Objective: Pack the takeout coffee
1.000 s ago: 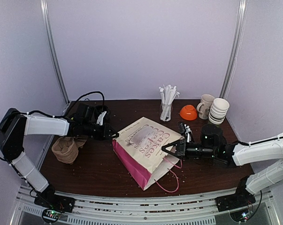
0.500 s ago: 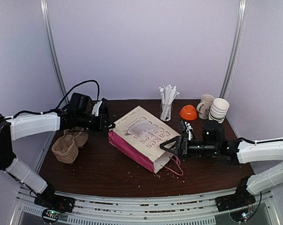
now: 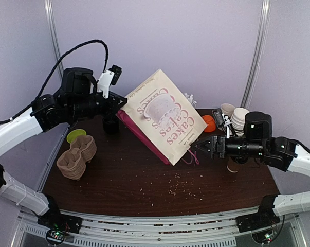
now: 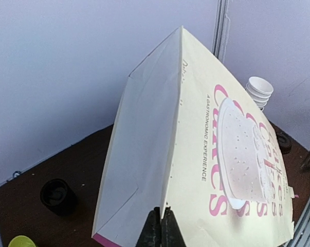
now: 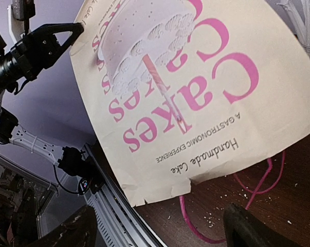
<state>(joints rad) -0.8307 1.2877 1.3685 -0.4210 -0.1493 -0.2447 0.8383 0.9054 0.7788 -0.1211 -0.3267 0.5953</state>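
A cream paper bag (image 3: 165, 113) printed "Cakes" in pink hangs tilted above the table, mouth end lowest. My left gripper (image 3: 123, 103) is raised and shut on the bag's bottom fold; in the left wrist view the gripper (image 4: 161, 212) pinches that crease of the bag (image 4: 237, 154). My right gripper (image 3: 197, 146) stands open just right of the bag's mouth, holding nothing. In the right wrist view the gripper (image 5: 160, 208) is spread wide below the bag (image 5: 196, 77). A small brown paper cup (image 3: 232, 165), apparently the takeout coffee, stands under my right arm, its top hidden.
The bag's pink cord handles (image 3: 189, 157) dangle above the table. A beige mug (image 3: 226, 109), stacked white cups (image 3: 240, 119) and an orange bowl (image 3: 208, 123) stand at back right. Brown pulp cup carriers (image 3: 75, 159), a lime disc (image 3: 75, 136) and a black round object (image 3: 111, 124) are at left. Crumbs (image 3: 180, 180) lie mid-table.
My left gripper has swung up high with the bag's bottom, tipping the bag mouth-down. My right gripper has let go of the bag's mouth, opened, and drawn back to the right.
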